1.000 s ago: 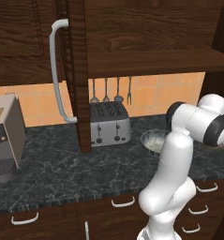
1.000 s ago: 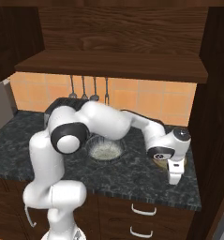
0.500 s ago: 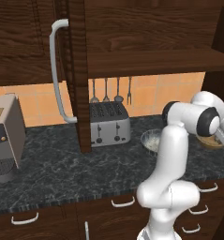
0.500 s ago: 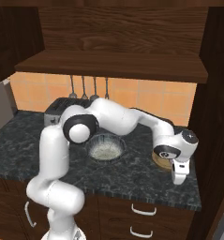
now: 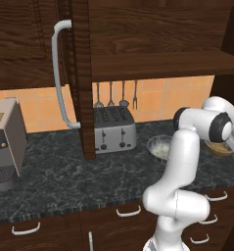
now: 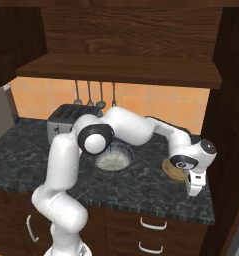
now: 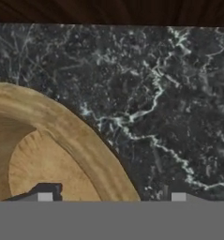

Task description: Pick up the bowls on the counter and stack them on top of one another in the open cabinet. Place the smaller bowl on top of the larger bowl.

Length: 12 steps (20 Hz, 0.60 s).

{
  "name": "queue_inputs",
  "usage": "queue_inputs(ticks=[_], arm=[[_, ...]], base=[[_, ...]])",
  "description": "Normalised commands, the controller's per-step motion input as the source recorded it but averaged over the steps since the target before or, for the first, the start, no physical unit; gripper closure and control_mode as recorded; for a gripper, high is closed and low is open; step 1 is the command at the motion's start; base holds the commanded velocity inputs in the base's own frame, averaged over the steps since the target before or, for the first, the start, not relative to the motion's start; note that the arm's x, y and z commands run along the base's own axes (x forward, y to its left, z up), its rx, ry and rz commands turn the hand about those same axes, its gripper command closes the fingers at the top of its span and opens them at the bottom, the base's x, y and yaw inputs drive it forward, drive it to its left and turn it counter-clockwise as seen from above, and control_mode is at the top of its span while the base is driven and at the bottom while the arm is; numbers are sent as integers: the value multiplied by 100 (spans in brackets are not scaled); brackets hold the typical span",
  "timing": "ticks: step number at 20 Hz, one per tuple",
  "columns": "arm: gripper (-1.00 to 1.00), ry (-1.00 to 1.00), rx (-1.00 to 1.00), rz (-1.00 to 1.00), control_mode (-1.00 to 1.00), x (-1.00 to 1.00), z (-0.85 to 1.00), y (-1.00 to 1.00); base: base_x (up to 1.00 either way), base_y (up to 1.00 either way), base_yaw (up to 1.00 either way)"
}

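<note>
Tan smaller bowl point(image 7: 48, 154) sits on the dark marbled desk point(image 7: 169, 93) at the right end; the fingers point(image 7: 111, 197) straddle its rim, parted, gripping nothing yet. Larger bowl point(image 6: 112, 157) (blue-grey) rests mid-desk. Cabinet point(image 5: 157, 61) shelf holds neither: both placements remain.

The dark marbled stone counter point(image 5: 64, 181) is carrying a silver toaster point(image 5: 114, 129), a wide speckled bowl point(image 6: 112, 158), a plain tan bowl point(image 7: 43, 154) and a grey appliance point(image 5: 6, 144).

Tan bowl point(image 7: 62, 140) cut off left
</note>
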Motion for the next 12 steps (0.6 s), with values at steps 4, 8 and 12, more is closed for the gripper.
queue_inputs(ticks=[4,8,12], arm=[[100,0,0,0,-100,0,0,0],[100,0,0,0,-100,0,7,0],[100,-5,0,0,-100,0,13,16]], base=[[0,0,0],[0,0,0],[0,0,0]])
